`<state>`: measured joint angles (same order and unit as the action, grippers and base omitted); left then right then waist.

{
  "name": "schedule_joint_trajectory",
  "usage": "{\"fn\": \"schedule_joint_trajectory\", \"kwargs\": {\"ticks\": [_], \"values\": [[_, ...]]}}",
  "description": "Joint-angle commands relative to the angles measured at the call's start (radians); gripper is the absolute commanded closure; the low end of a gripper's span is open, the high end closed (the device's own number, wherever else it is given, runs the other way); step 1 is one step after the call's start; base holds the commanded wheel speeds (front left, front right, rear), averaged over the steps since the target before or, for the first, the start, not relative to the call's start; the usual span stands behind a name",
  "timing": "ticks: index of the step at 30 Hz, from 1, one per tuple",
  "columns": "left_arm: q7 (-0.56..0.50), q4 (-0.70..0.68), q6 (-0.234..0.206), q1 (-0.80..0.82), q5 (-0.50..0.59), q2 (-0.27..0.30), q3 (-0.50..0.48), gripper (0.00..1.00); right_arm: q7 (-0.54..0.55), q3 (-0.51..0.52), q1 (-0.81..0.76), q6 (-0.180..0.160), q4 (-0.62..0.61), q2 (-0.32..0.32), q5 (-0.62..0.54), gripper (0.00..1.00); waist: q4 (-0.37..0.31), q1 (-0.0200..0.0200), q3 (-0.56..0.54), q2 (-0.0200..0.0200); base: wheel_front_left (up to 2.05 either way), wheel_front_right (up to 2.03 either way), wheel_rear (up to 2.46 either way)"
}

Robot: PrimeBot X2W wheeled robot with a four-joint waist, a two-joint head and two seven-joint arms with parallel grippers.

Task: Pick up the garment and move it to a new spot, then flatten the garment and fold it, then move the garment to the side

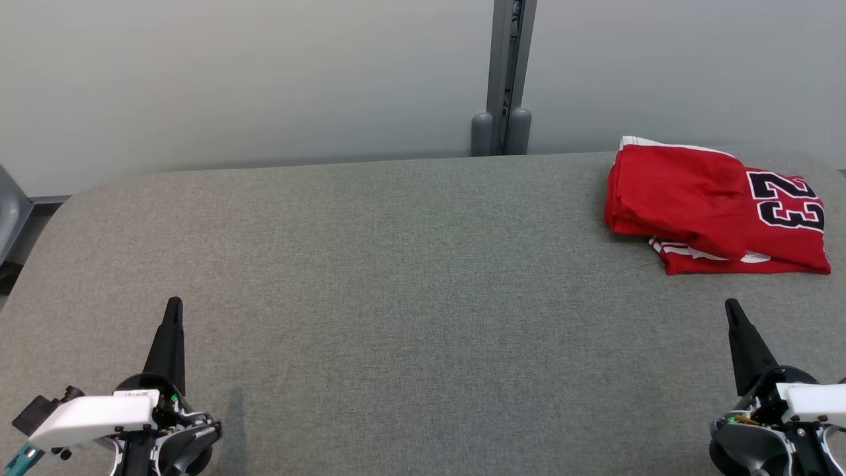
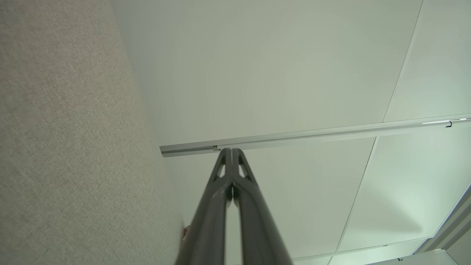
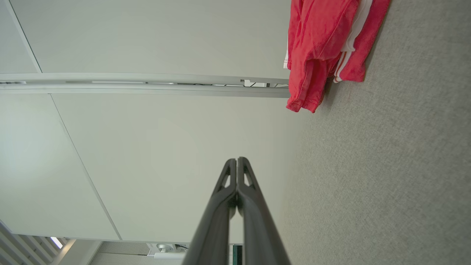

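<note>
- We see the garment [image 1: 700, 198], red with a 23, folded at the table's [image 1: 396, 264] far right.
- Our left gripper [image 1: 174, 305]: fingers together, holding nothing.
- Our right gripper [image 1: 731, 307]: fingers together, near the garment, not touching.

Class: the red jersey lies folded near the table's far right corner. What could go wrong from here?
1. The red jersey sits close to the table's rounded corner; a push might slide it off.
2. Its layers lie uneven, a striped hem poking out; the right gripper, shut now, may catch only the top layer and undo the fold.
</note>
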<state>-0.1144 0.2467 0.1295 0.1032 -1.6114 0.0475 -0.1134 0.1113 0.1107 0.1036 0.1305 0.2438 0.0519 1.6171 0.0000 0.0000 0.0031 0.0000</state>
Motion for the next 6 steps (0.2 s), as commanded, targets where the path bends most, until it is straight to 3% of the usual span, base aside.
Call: {"fn": "schedule_joint_trajectory", "kwargs": {"ticks": [1,6], "values": [[-0.003,-0.003,0.002,0.012,-0.003,0.005,-0.003,1.0,0.004,0.002,0.009,0.0,0.002,0.003,-0.003,1.0,0.0,0.0,0.0,0.0,0.0,0.0,0.0],[-0.003,-0.003,0.002,0.012,-0.003,0.005,-0.003,1.0,0.004,0.002,0.009,0.0,0.002,0.002,-0.004,1.0,0.0,0.0,0.0,0.0,0.0,0.0,0.0]]}}
